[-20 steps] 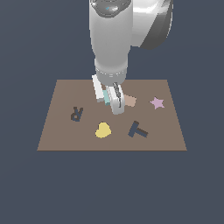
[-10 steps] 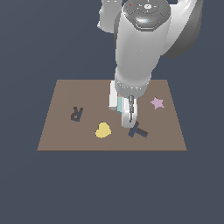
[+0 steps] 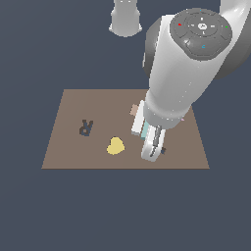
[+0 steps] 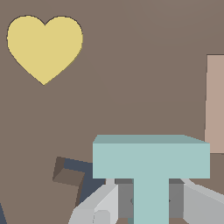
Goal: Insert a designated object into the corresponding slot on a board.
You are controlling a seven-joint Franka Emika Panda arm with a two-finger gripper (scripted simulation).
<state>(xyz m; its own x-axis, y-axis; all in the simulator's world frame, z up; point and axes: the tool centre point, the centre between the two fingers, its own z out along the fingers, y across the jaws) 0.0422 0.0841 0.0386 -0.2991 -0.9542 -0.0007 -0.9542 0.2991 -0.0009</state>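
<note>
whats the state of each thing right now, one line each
teal T block: held in the gripper, above the board, not yet in its slot
gripper: shut on the teal T block's stem
T slot: empty, partly hidden under the block
R slot: empty
yellow heart: lying flat on the board
tan rectangle: lying flat on the board
board: flat, carrying the shapes

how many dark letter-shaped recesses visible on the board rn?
2. The R recess sits toward the exterior view's left; the T slot is mostly hidden beneath the end effector holding the teal T block. The arm may hide others.
</note>
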